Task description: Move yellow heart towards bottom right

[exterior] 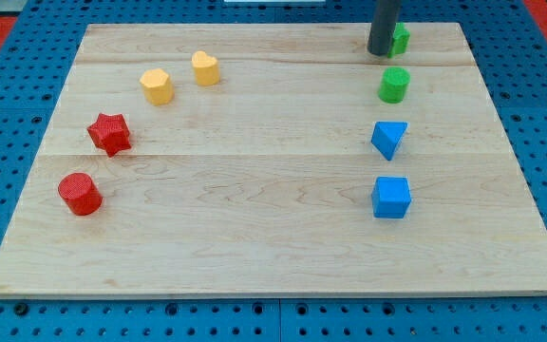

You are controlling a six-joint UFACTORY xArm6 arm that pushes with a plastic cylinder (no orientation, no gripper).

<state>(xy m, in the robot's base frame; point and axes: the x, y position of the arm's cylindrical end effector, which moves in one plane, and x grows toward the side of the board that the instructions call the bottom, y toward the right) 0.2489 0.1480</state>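
Observation:
The yellow heart [205, 67] lies near the board's top, left of centre. A yellow hexagon [157, 85] sits just to its lower left. My tip [380, 51] stands at the top right of the board, far to the right of the heart, touching or just beside a green block [401, 38] that the rod partly hides.
A green cylinder [394, 85], a blue triangle [388, 139] and a blue cube [391, 197] form a column on the right. A red star [109, 133] and a red cylinder [80, 193] lie at the left. The wooden board [273, 247] rests on a blue pegboard.

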